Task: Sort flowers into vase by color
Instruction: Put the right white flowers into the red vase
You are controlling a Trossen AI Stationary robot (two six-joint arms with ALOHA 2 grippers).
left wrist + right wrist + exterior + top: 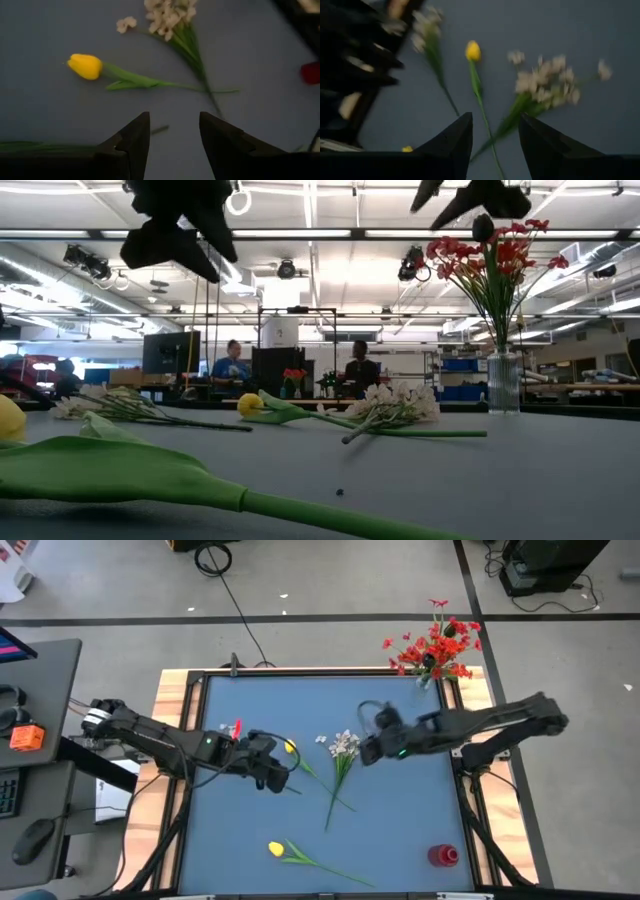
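Both grippers hang open above the blue table, touching nothing. My left gripper (272,772) (174,120) hovers left of a yellow tulip (290,747) (85,66) lying flat. My right gripper (368,748) (495,120) hovers just right of a whitish-pink spray (345,745) (545,85), which lies with its stems pointing toward the near edge. A second yellow tulip (276,850) (5,420) lies by the near edge. A glass vase (503,383) at the far right corner holds the red flowers (435,645) upright.
A small red container (443,856) stands near the near right corner. Another whitish spray (100,400) (427,35) lies close to the left arm. A wooden frame (170,690) borders the table. People sit in the room beyond the far edge.
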